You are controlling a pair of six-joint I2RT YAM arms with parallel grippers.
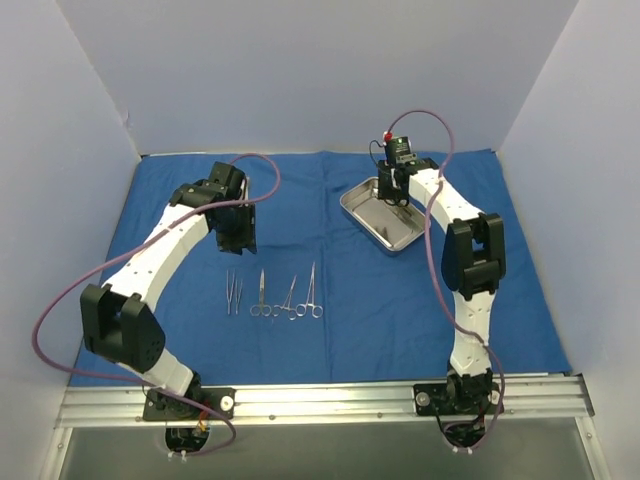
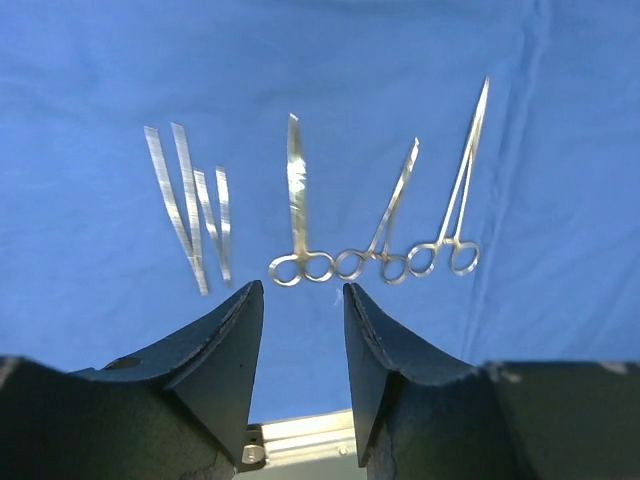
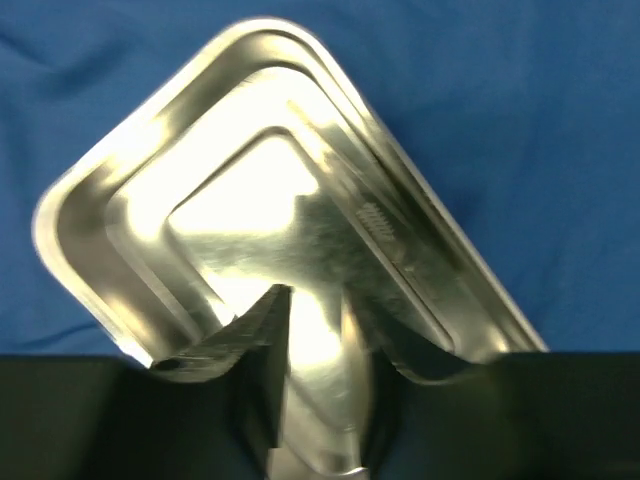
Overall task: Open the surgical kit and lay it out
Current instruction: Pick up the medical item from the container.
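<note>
Slim silver instruments (image 2: 300,200) are lying ahead of the parted left claw (image 2: 302,290) on the opened royal-blue cloth wrap (image 2: 560,100); the shiny rectangular steel tray (image 3: 250,180) under the right claw (image 3: 315,300), whose closure is unclear, is probably remaining.

Robot lab, a boxed-in data-collection booth. Plain pale panels close the table in on three sides: back wall (image 1: 320,70), left panel (image 1: 50,150), right panel (image 1: 590,150). An aluminium rail (image 1: 330,400) runs along the near edge, with both arm bases bolted to it. The left arm (image 1: 160,250) and right arm (image 1: 465,260) are white with black joints, and a loose purple cable (image 1: 45,320) loops off each. The tabletop is draped in blue cloth (image 1: 380,320) as a staged work surface. The props are surgical: a neat row of instruments (image 1: 275,295) near the middle and a steel tray (image 1: 365,224) just right of centre. Lighting is flat and even.
</note>
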